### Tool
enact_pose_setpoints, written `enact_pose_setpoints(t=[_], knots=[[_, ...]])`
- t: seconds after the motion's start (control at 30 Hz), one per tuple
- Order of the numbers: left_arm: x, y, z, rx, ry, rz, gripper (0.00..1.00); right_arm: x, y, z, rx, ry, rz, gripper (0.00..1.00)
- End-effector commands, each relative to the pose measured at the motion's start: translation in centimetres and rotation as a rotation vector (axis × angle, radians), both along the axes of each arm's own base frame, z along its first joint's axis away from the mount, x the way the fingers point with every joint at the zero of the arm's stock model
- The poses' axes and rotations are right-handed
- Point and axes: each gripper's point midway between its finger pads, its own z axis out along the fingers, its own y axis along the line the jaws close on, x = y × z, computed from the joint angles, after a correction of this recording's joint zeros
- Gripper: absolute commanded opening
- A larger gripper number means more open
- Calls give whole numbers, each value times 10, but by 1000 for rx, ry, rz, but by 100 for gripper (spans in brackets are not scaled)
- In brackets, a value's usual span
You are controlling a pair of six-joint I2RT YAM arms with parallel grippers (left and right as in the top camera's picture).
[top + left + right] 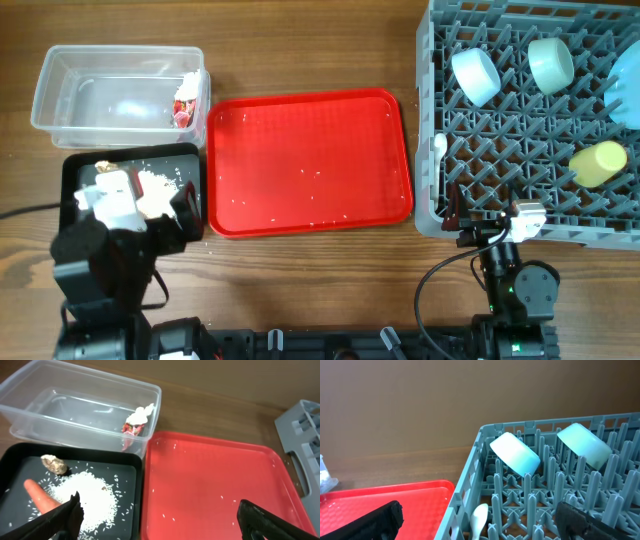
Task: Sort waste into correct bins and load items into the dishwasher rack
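Observation:
The grey dishwasher rack (440, 120) at the right holds two pale bowls (475, 76) (550, 63), the blue plate (625, 90), the yellow cup (598, 163) and the white spoon (440, 148). The spoon also shows in the right wrist view (479, 519). The black tray (125, 460) holds the carrot (41, 497), the beige lump (53, 464) and the rice (90, 492). The clear tub (60, 70) holds the wrapper (136, 421). My left gripper (160, 517) is open and empty over the black tray's right edge. My right gripper (480, 520) is open and empty at the rack's front left corner.
A flat red serving tray (310, 160) lies between the bins and the rack, with a few stray rice grains on it. Bare wooden table (320, 270) runs along the front edge.

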Motion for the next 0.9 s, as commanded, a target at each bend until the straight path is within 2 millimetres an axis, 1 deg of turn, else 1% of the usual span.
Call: enact_pose_setpoints(t=[0.0,0.13,0.27,0.4,0.6,0.7,0.8,0.87], knots=[[-6,-4,-21,35,-22,-16,100,-1,4,3,11,-15,19,100],[-3,-9,-44,52,-94,-40,100,-1,4,3,11,-15,19,100],[5,-14,-68,58,-201,-60,100,-1,4,3,10,-15,19,100],[12,-14,-82,65,-307,-59,100,-1,4,3,10,-15,19,100],[20,-11,-93,78,-400,-41,100,-1,4,3,11,-15,19,100],[23,-4,-88,92,-446,-4,100,-1,4,3,11,-15,19,100],[25,-4,-88,96,-465,-5,100,-1,4,3,11,-15,19,100],[25,-4,-84,97,-479,-4,100,-1,4,3,11,-15,19,100]])
